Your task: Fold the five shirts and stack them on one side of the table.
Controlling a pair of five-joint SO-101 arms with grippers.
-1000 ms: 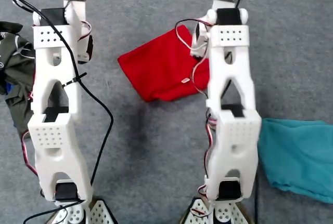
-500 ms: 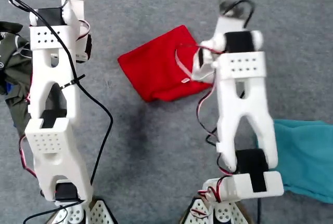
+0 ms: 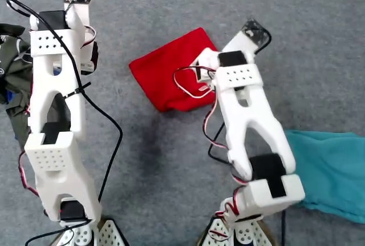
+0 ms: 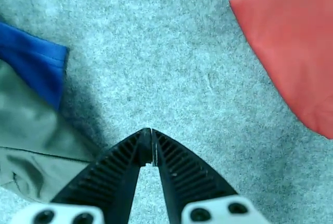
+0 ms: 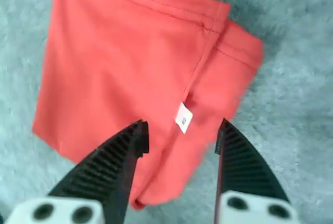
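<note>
From above I see the folded red shirt [image 3: 171,75] in the middle of the grey surface [image 3: 148,160], with my right arm [image 3: 239,77] slanting over its edge. A teal shirt [image 3: 331,172] lies at the right edge, and a dark clothes pile [image 3: 14,86] sits beside my left arm [image 3: 54,46].

On the left wrist camera, my left hand [image 4: 150,133] is pinched together above bare surface, with a blue cloth [image 4: 31,63] near it.

On the right wrist camera, my right hand [image 5: 182,125] is spread apart over the red shirt, whose white tag [image 5: 183,117] shows between the fingers.

The folded shirt [image 3: 168,77] lies on the table [image 3: 154,160], far from the arm bases. The right gripper [image 5: 182,125] hangs over its right part. Left of the folded shirt, the left gripper [image 4: 151,133] hangs over bare table, and farther left lies the pile [image 3: 11,77]. Right of the folded shirt, nearer the bases, lies another folded shirt [image 3: 328,172].
</note>
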